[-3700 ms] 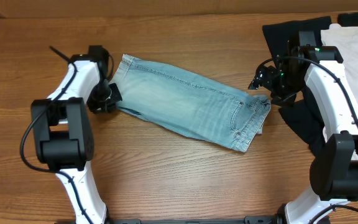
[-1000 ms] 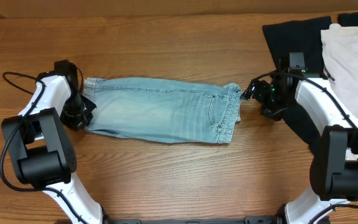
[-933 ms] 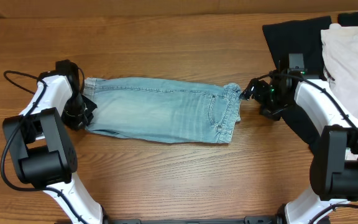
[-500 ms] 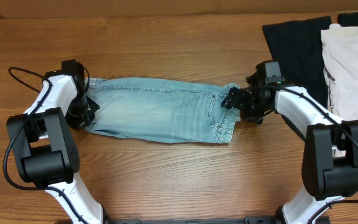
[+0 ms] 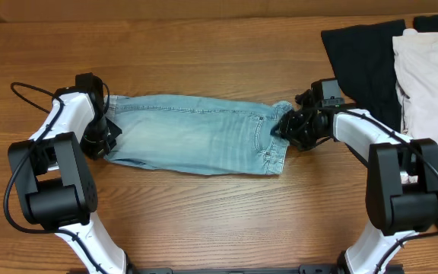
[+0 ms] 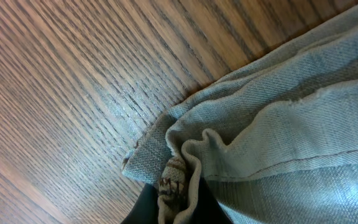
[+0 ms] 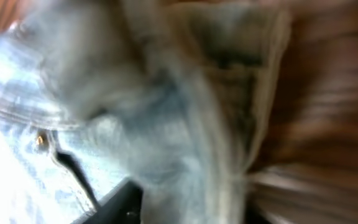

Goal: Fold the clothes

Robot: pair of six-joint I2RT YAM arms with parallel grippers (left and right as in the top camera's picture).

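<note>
Pale blue denim shorts (image 5: 196, 141) lie flat and lengthwise across the middle of the wooden table (image 5: 204, 228). My left gripper (image 5: 101, 137) is at their left end, shut on a bunched fold of the hem (image 6: 179, 180) between its dark fingers (image 6: 145, 208). At the right end, the waistband side, my right gripper (image 5: 284, 125) sits over the edge. The right wrist view is blurred. In it denim (image 7: 135, 93) fills the frame, and a thick fold runs down beside one dark finger (image 7: 114, 202) and is not yet pinched.
A black garment (image 5: 356, 53) lies at the back right, with a cream-white garment (image 5: 432, 84) partly over it along the right edge. A black cable (image 5: 29, 87) loops out from the left arm. Bare wood surrounds the shorts.
The right arm has moved left from beside the black garment onto the shorts' right edge, and its jaws have narrowed on the denim. The left gripper has kept its grip and shifted left.
</note>
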